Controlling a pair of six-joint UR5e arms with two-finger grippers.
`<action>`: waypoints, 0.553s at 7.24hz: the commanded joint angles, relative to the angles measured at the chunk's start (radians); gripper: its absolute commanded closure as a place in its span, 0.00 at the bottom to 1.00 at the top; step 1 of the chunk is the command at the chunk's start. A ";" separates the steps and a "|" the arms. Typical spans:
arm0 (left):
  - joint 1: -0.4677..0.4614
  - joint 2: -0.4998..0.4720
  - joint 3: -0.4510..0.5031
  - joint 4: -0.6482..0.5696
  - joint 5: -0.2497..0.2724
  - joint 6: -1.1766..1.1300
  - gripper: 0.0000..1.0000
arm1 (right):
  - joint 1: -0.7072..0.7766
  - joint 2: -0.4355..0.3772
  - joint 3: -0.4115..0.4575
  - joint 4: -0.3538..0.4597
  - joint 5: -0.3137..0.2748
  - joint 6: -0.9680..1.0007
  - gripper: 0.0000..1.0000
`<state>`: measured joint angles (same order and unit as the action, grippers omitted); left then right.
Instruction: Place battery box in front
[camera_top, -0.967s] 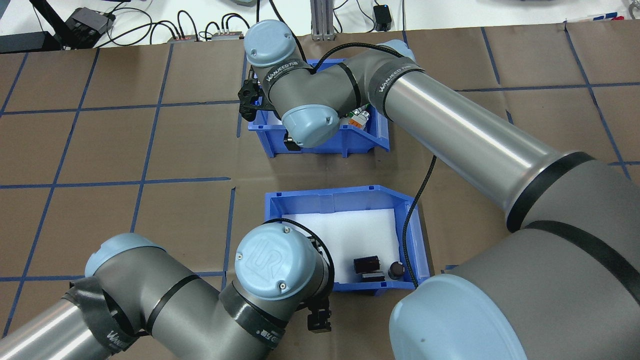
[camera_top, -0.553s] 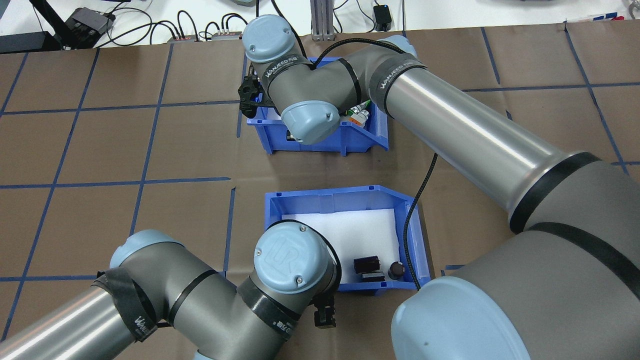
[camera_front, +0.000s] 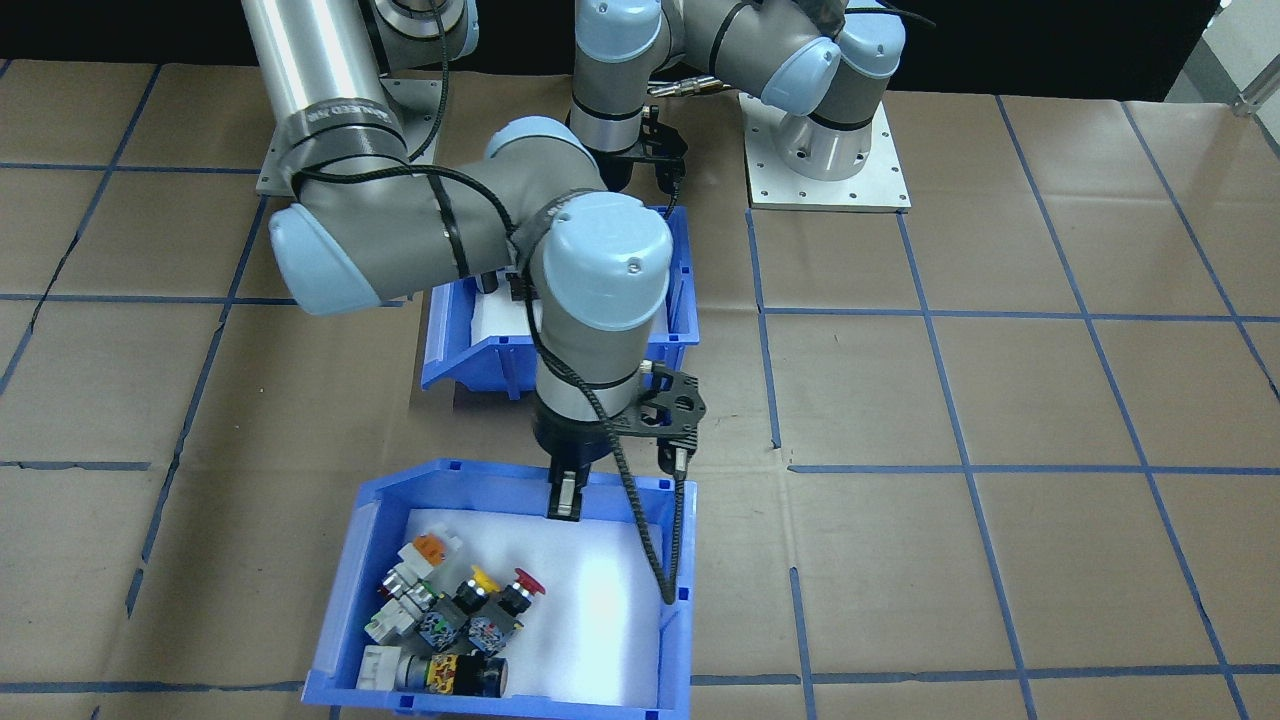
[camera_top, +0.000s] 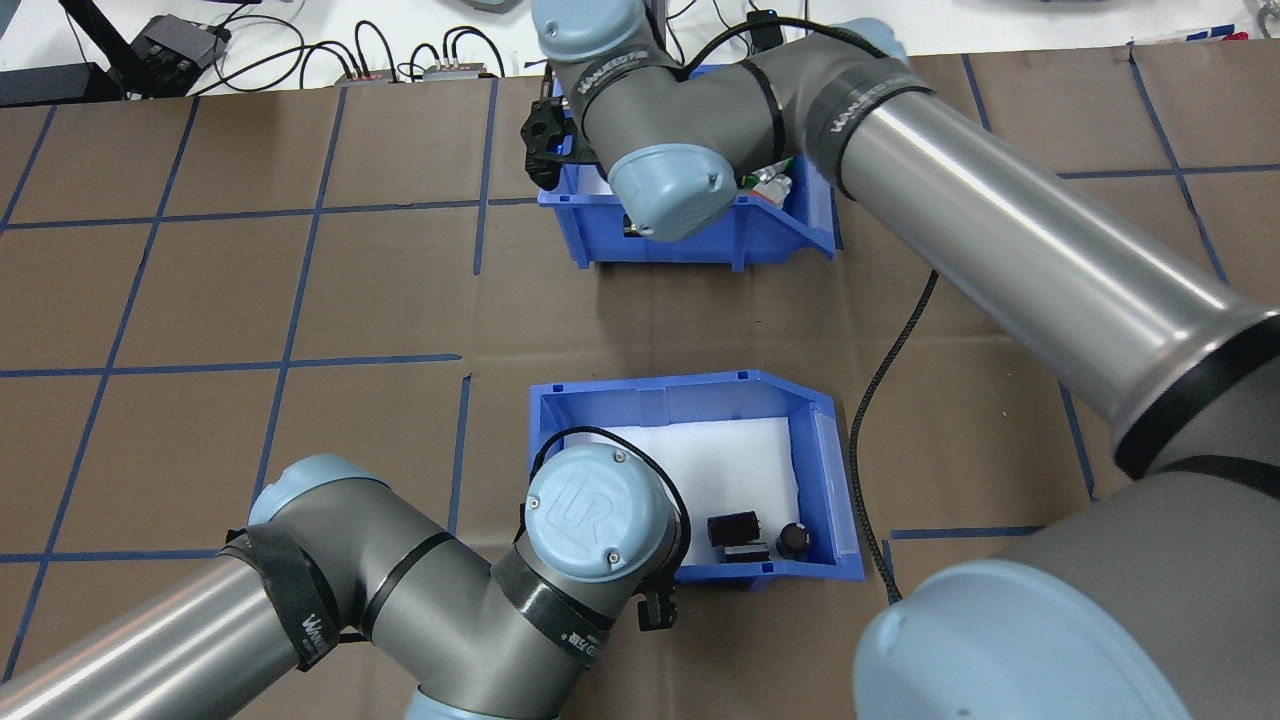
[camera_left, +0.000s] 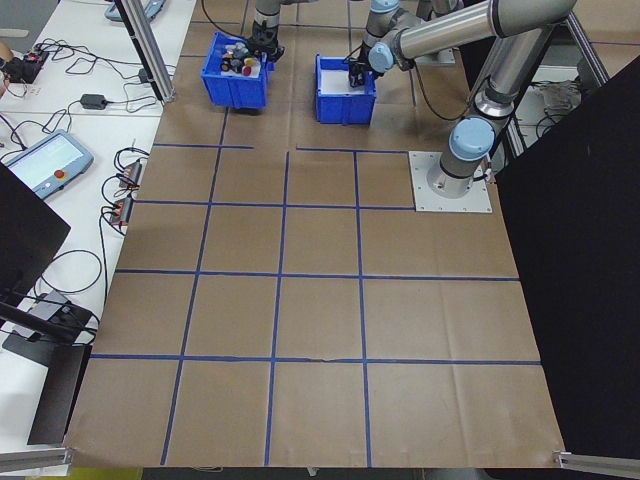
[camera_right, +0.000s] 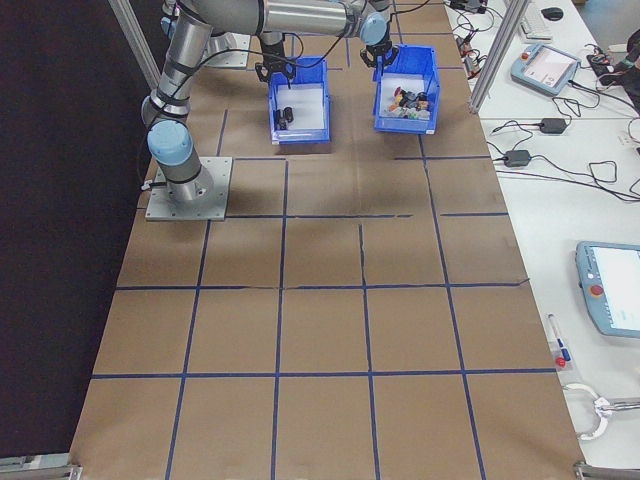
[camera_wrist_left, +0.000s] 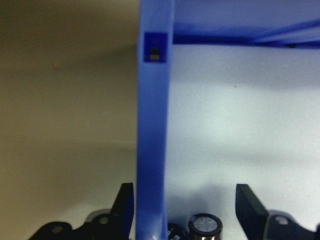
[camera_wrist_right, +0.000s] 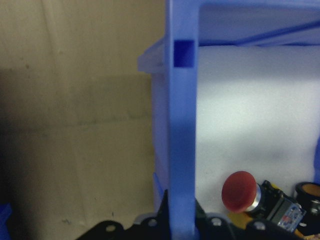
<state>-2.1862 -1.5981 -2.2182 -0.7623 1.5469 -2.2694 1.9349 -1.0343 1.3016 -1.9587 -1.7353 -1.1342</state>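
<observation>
The battery box, a blue bin with a white liner, sits close to the robot with dark pieces in its near right corner. My left gripper is open and straddles one of its blue walls, with a dark cylinder just inside. In the overhead view the left wrist hides the fingers. The other blue bin, holding colourful push-button switches, lies farther out. My right gripper is shut on that bin's robot-side wall.
The right arm's black cable hangs beside the battery box's right side. Cables and small devices line the white far edge. The left arm's base plate is near the battery box. Brown paper with blue tape lines covers the table.
The right arm has carried the switch bin farther from the robot and to the right in the overhead view. The left wrist has shifted right over the battery box's near left corner.
</observation>
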 joint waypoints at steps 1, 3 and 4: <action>-0.001 0.000 0.000 0.018 -0.004 0.008 1.00 | -0.138 -0.094 0.034 0.070 0.000 -0.193 1.00; -0.003 0.018 0.011 0.018 0.005 0.018 1.00 | -0.258 -0.194 0.131 0.072 0.010 -0.347 1.00; 0.006 0.032 0.035 0.017 0.007 0.043 1.00 | -0.331 -0.258 0.210 0.060 0.019 -0.424 1.00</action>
<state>-2.1861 -1.5816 -2.2044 -0.7445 1.5505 -2.2476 1.6884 -1.2179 1.4274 -1.8914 -1.7256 -1.4602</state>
